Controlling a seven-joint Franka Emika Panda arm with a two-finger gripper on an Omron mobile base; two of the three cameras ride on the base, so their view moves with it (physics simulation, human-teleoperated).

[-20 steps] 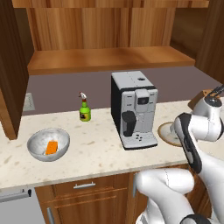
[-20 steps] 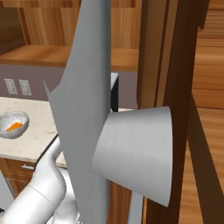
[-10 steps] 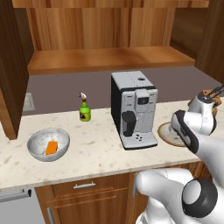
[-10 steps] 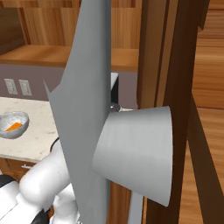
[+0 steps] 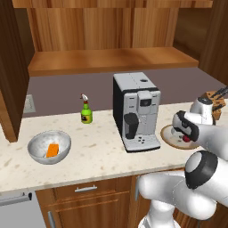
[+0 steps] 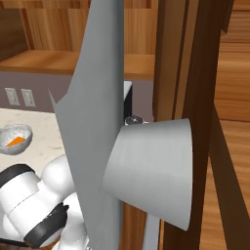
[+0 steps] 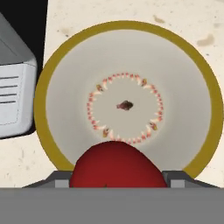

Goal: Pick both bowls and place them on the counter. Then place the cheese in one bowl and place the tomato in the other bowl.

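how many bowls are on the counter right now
2. The grey-white marbled bowl sits at the counter's left end with the cheese in it; the shallow beige bowl sits right of the coffee machine, under the gripper.

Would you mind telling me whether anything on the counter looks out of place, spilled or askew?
Nothing stands out. The cheese lies in the marbled bowl, the green bottle and coffee machine stand upright, and the gripper holds the tomato above the shallow bowl.
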